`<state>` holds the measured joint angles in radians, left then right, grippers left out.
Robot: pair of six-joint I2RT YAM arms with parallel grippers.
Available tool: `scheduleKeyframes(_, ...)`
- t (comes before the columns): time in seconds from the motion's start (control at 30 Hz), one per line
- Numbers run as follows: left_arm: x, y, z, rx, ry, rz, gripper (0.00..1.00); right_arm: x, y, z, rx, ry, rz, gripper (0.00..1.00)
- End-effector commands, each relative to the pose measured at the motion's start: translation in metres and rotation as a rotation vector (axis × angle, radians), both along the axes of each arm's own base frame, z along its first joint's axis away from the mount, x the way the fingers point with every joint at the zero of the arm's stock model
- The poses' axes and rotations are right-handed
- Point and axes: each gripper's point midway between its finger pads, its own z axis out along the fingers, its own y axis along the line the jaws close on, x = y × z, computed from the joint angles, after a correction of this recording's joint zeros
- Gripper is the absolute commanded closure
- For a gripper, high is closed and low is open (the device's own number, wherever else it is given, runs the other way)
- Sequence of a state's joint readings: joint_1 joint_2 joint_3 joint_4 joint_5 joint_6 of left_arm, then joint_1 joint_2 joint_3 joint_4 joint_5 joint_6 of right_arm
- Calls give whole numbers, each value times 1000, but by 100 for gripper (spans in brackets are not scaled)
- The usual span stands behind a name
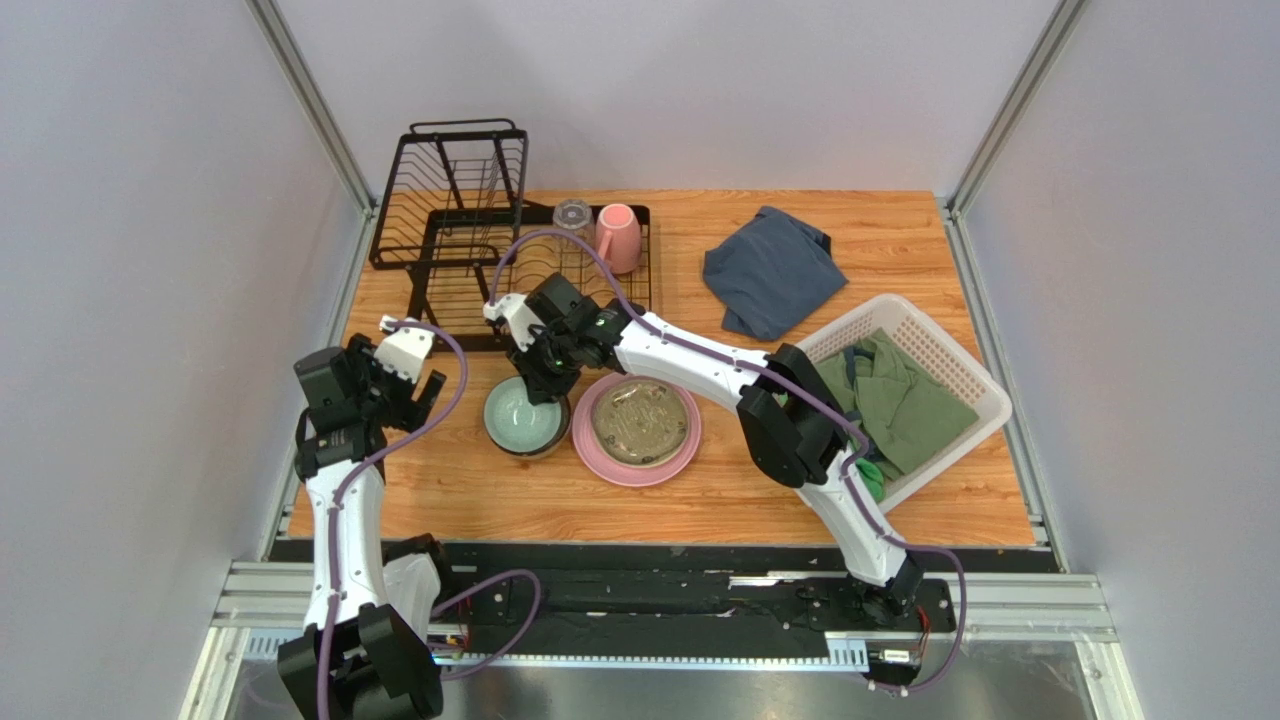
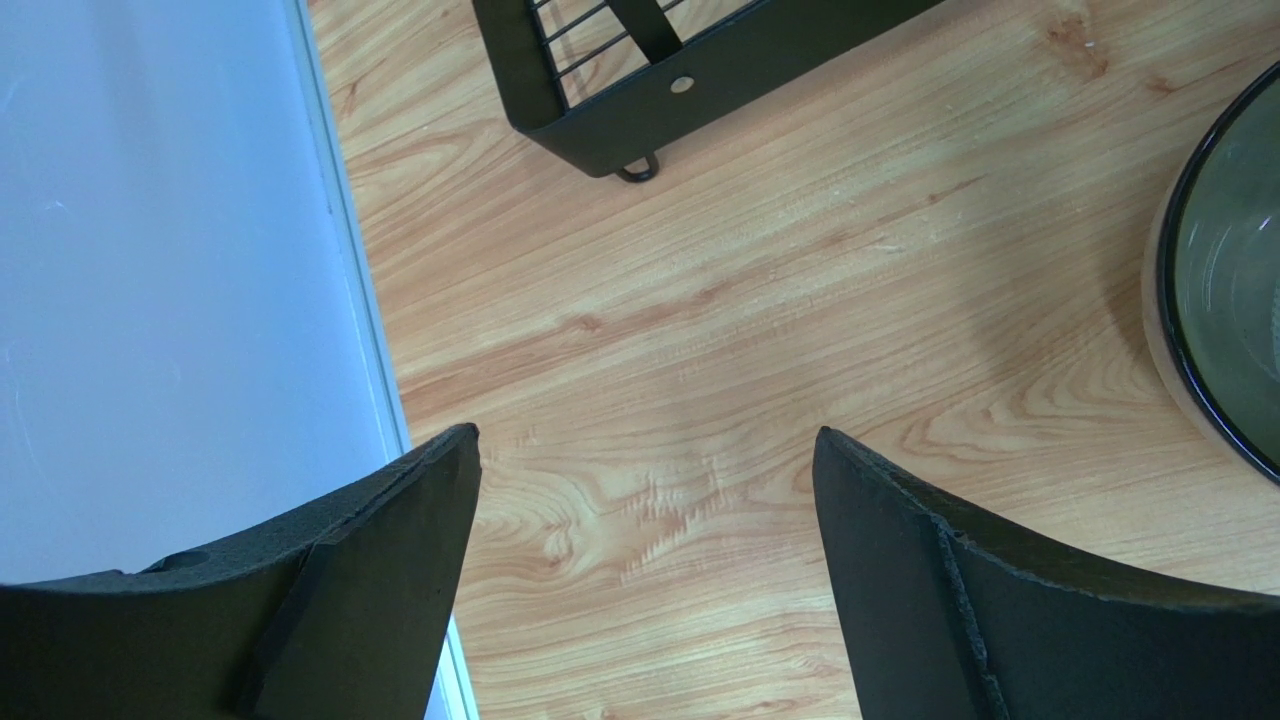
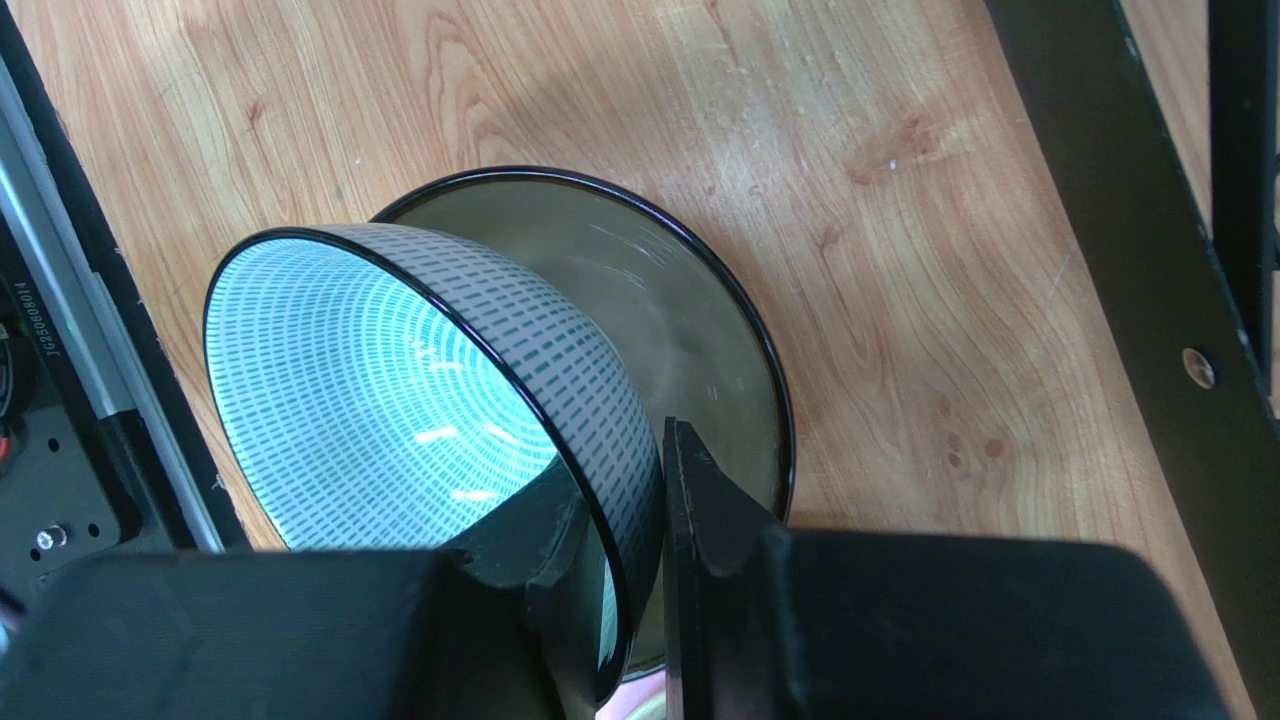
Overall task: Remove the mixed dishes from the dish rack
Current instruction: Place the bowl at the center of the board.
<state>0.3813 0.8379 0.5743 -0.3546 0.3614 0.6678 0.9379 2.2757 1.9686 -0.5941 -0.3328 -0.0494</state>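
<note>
Teal bowl [image 3: 421,390] pinched by its rim, tipped above a second bowl [image 3: 714,338].
My right gripper [image 3: 634,503] is clamped on the teal bowl's rim and holds it tilted over the dark-rimmed second bowl on the table [image 1: 902,240]. The pink plate [image 1: 672,453] lies just at that bowl's 3 o'clock. The rack [image 1: 451,225], holding mug [image 1: 618,236] and tumbler [image 1: 573,218], is at 12. My left gripper [image 2: 646,443] hangs at 9 o'clock, jaws apart, empty.

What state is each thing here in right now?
left tool: open, empty.
right tool: shut on teal bowl rim.
teal bowl: tilted, held over olive bowl.
olive bowl: upright on table.
pink mug: in dish rack.
glass tumbler: in dish rack.
pink plate: flat on table, cream plate on it.
</note>
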Motion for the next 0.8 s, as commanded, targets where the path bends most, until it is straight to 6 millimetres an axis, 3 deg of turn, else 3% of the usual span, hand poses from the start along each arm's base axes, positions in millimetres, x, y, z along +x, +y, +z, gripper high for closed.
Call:
scheduleKeyframes(0.0, 5, -3, 1, -25, -33, -19, 11, 6, 20, 25, 65, -73, 20, 100)
scheduleKeyframes(0.37, 4, -3, -1, -18, -37, -23, 11, 8, 21, 9, 23, -90, 38, 99)
scheduleKeyframes(0.77, 4, -5, -5, -16, -33, -35, 11, 4, 19, 7, -12, -153, 70, 87)
